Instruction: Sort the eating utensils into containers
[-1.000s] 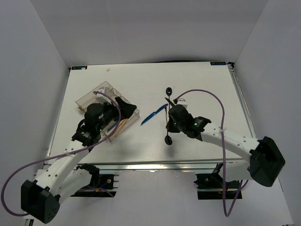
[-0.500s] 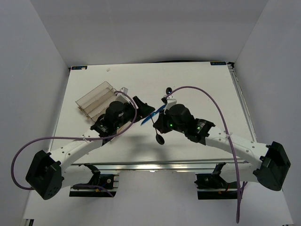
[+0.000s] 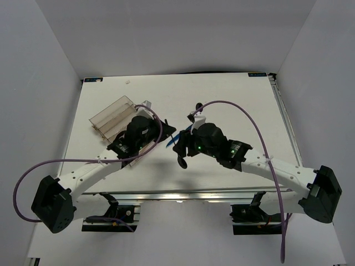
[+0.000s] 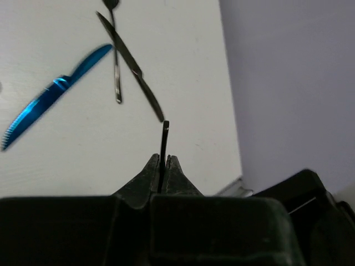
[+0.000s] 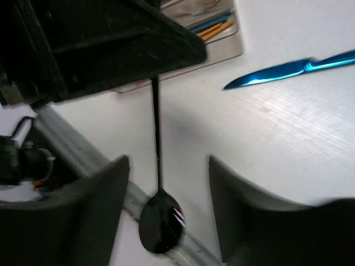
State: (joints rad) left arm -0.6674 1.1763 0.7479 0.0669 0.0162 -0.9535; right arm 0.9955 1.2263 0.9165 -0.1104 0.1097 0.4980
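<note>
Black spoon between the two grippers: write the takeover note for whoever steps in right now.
Left gripper: shut on the handle end of the black spoon, which hangs bowl down above the table.
Right gripper: open, fingers either side of the handle, clear of it.
Done: coloured sticks lie in the organiser tray.
Left: spoon into the tray; then the blue knife and two crossed dark utensils, all lying on the table.

From high and behind, looking down on the whole table [image 3: 238,97]. From each wrist, close: over the left gripper [image 4: 161,160] facing forward, down past the right gripper [image 5: 168,163]. Shared ahead of both: black spoon [image 4: 164,138], blue knife [image 4: 52,100].
</note>
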